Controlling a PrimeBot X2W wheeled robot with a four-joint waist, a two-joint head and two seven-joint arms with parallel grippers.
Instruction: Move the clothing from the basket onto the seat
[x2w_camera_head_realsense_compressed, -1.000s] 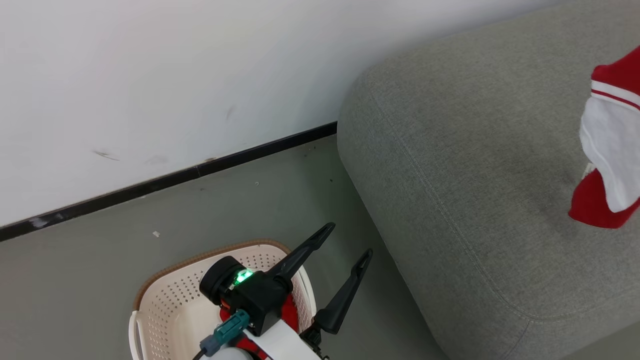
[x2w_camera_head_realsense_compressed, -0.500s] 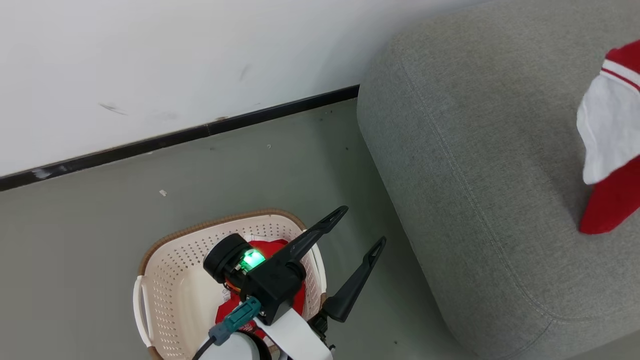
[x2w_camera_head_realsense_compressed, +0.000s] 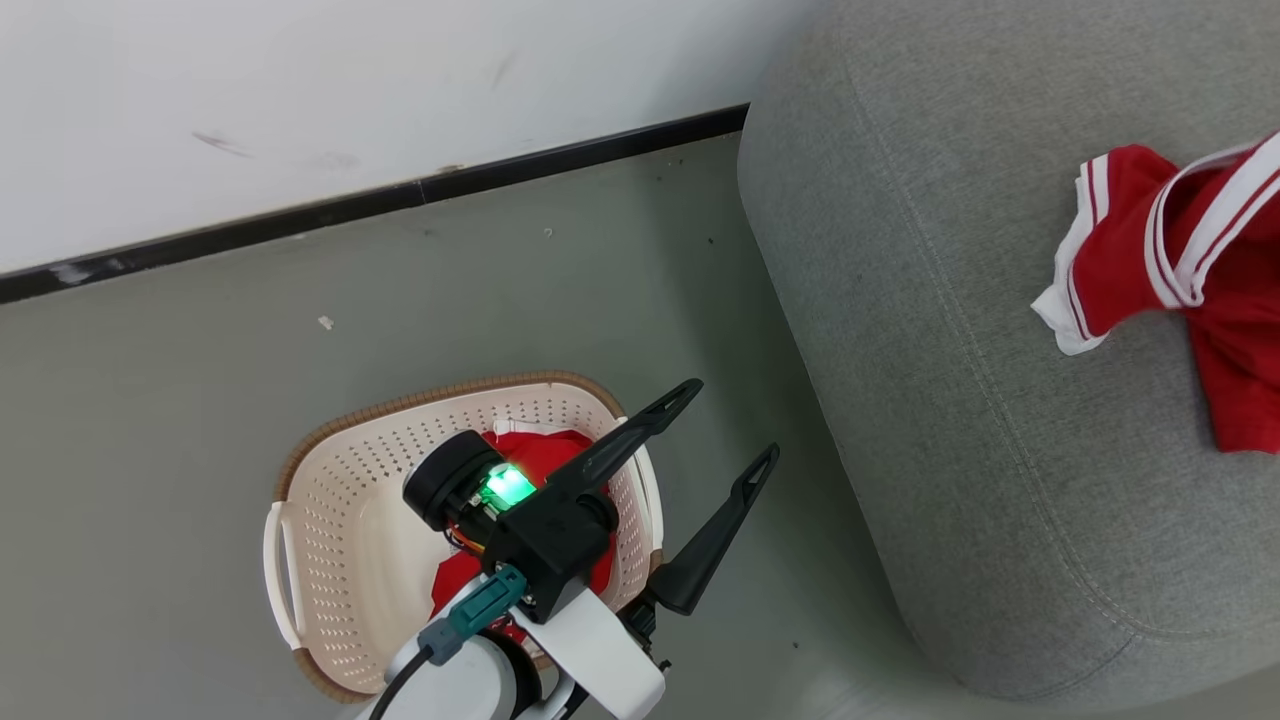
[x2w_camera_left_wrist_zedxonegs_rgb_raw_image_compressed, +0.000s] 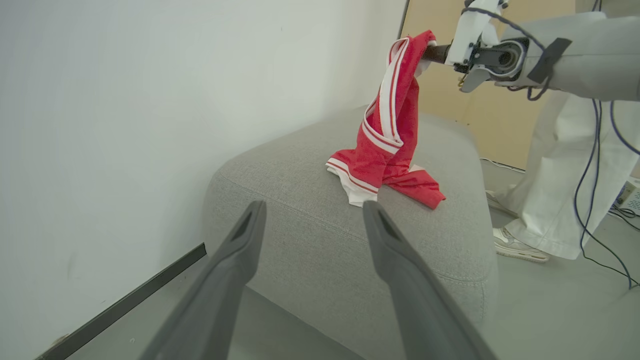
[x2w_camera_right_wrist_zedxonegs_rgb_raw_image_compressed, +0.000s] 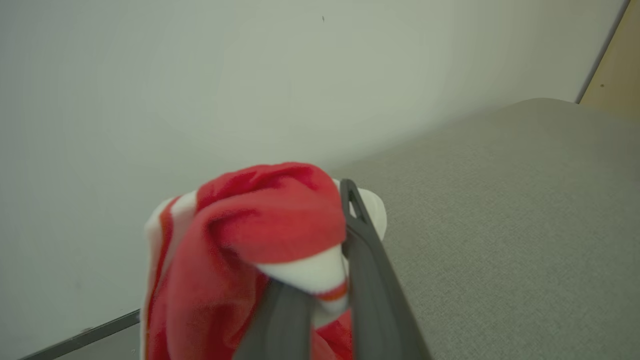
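Right fingers (x2w_camera_right_wrist_zedxonegs_rgb_raw_image_compressed: 365, 270) nearly closed on the red garment (x2w_camera_left_wrist_zedxonegs_rgb_raw_image_compressed: 395, 150); we note its lower end now lies on the seat (x2w_camera_left_wrist_zedxonegs_rgb_raw_image_compressed: 300, 210) beneath them, no longer hanging. Left fingers (x2w_camera_left_wrist_zedxonegs_rgb_raw_image_compressed: 235, 280) gape empty above the basket (x2w_camera_head_realsense_compressed: 340, 520), clothing (x2w_camera_head_realsense_compressed: 540, 455) remaining inside.

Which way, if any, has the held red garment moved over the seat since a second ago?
Yes: against the seat, the clothing has moved left, toward its edge, and down, now draping onto it.

Soft, even indoor light, bright on the white wall (x2w_camera_head_realsense_compressed: 300, 80). A faint shadow darkens the floor (x2w_camera_head_realsense_compressed: 730, 420) beside the seat (x2w_camera_head_realsense_compressed: 950, 450). Close to the right wrist camera the red clothing (x2w_camera_right_wrist_zedxonegs_rgb_raw_image_compressed: 250, 235) is blurred; wrist views bend at their edges.
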